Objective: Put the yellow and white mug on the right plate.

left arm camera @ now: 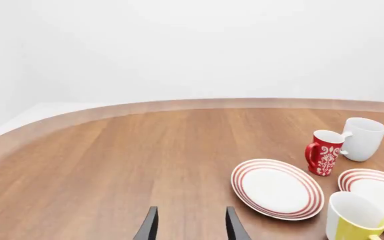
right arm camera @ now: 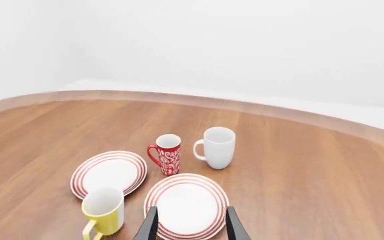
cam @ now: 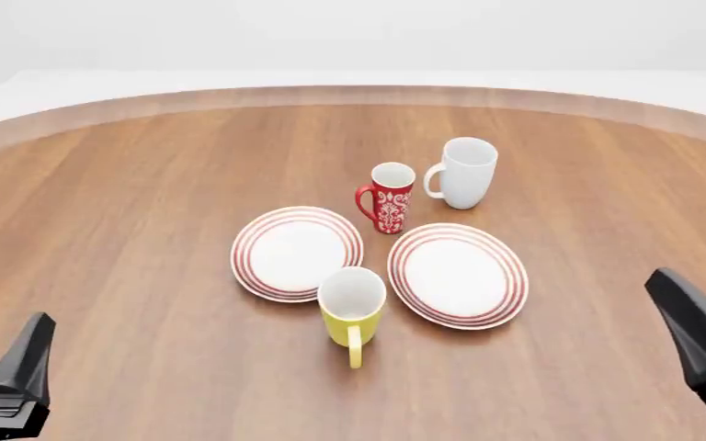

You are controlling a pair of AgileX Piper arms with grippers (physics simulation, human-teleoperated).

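Brown wood grain covers the round table (cam: 144, 211), which is bordered by a paler rim and set against a plain white background.

Much of both arms is cut off. In the front view only a dark wedge of the left gripper (cam: 16, 367) is seen at the lower left corner, and a dark block of the right gripper (cam: 700, 340) at the right edge; the fingers cannot be made out there. In each wrist view only two dark fingertips are shown, set apart with bare space between them, nothing being held. In the left wrist view the right plate (left arm camera: 379, 192) is cropped by the picture's edge and partly covered by the yellow and white mug (left arm camera: 353, 220), whose base and handle are also cut off.

The yellow and white mug (cam: 353, 312) is seen upright on the table, white on its upper outside and yellow below, its yellow handle turned toward the arms' side. It is placed at the near edges of the two plates, between them, just beside or touching their rims. The right plate (cam: 458, 276) is flat, white and ringed with red, and is matched by the left plate (cam: 295, 253). Behind the plates a red patterned mug (cam: 389, 197) and a wider white mug (cam: 466, 172) are stood close together.
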